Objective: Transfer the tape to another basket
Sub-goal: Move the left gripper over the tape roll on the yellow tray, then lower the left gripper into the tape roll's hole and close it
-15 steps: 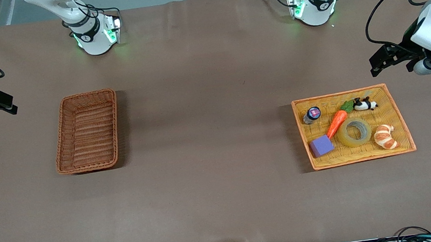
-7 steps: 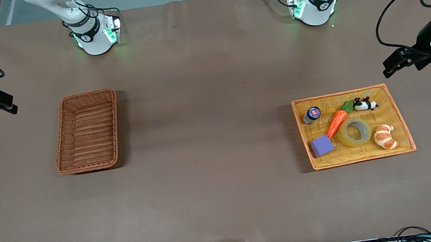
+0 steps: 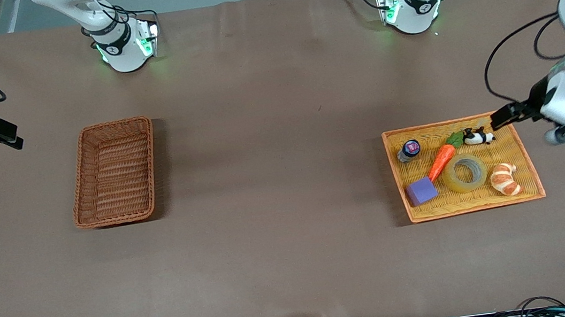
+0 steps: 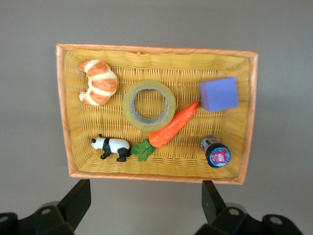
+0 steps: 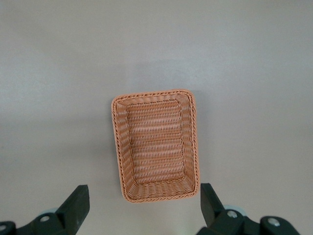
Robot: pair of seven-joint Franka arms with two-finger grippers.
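Fingers [image 4: 73, 203] of the left gripper [image 4: 144, 205], spread wide and empty, hover apart from the tape [image 4: 149, 105] in the yellow tray [image 4: 156, 51].

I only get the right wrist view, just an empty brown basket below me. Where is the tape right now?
Observer: The tape lies flat in the yellow tray, toward the left arm's end of the table.
Operator: Anything touching it?
Observer: The carrot lies against it; the croissant is beside it, apart.
Operator: Is the left pincer on it?
Observer: No. The left pincer hangs open over the tray's corner by the panda, holding nothing.
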